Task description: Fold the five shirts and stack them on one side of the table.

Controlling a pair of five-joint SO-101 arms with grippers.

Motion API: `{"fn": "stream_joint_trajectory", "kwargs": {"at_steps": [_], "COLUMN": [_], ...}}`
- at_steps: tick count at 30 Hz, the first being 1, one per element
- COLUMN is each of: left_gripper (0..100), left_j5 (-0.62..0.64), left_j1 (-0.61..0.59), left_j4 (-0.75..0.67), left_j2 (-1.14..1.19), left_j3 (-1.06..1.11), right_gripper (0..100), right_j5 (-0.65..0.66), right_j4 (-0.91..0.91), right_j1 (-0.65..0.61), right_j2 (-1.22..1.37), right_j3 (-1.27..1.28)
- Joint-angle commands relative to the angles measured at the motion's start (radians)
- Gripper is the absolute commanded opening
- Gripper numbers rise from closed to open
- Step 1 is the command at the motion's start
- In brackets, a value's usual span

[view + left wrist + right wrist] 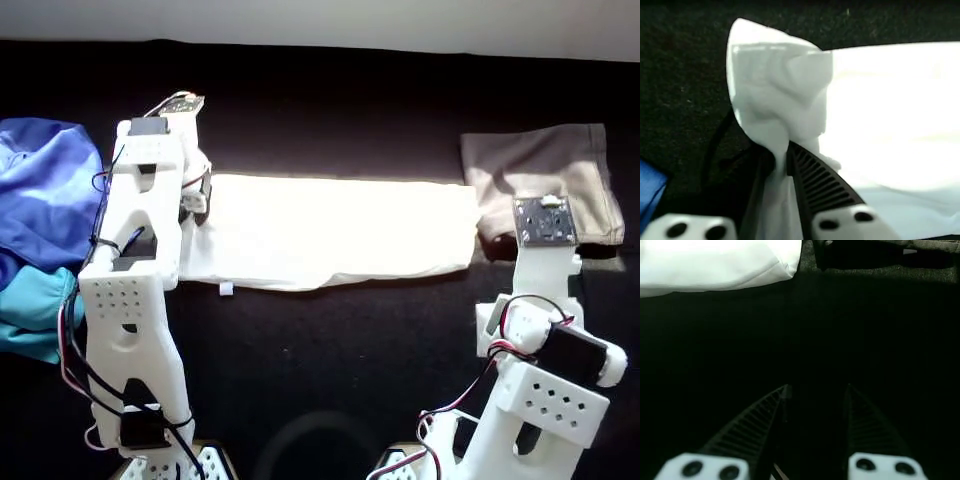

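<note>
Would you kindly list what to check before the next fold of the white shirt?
1. Grip of left end effector on white shirt: ok, shut on its end.
2. Opening of right end effector, empty above table: ok.
3. Rest of white shirt lying flat: ok.
4. Gap between beige shirt and white shirt: not ok, touching.
5. Folding of blue shirt and teal shirt: not ok, heaped.

A white shirt (330,235), folded long, is laid across the middle of the dark table (330,340); a folded grey-brown shirt (545,175) is set just beside it, far right. A blue shirt (45,190) and a teal shirt (30,310) are heaped at the left edge.
</note>
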Motion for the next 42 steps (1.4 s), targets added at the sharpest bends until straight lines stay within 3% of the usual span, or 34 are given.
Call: {"fn": "stream_joint_trajectory", "kwargs": {"at_steps": [1, 9, 16, 20, 26, 35, 42], "left_gripper": [1, 1, 1, 1, 1, 1, 1], "left_j5": [-0.006, -0.129, -0.149, -0.146, -0.100, -0.089, -0.071], "left_j1": [-0.027, -0.197, -0.148, -0.044, 0.116, 0.492, 0.680], "left_j4": [0.064, 0.149, 0.222, 0.313, 0.325, 0.319, 0.158], "left_j2": [0.022, 0.031, 0.024, -0.010, -0.183, -0.380, -0.303], "left_j3": [-0.105, -0.268, -0.280, -0.314, -0.294, -0.113, -0.114], "right_gripper": [16.5, 16.5, 16.5, 16.5, 16.5, 16.4, 16.3], "right_j5": [0.005, 0.012, 0.008, 0.011, 0.006, 0.006, 0.006], "right_j4": [-0.059, -0.394, -0.565, -0.653, -0.657, -0.657, -0.657], "right_j1": [0.013, 0.205, 0.232, 0.231, 0.231, 0.232, 0.232], "right_j2": [-0.064, -0.234, -0.242, -0.243, -0.243, -0.243, -0.243], "right_j3": [0.140, 0.590, 0.822, 0.934, 0.952, 0.952, 0.952]}}
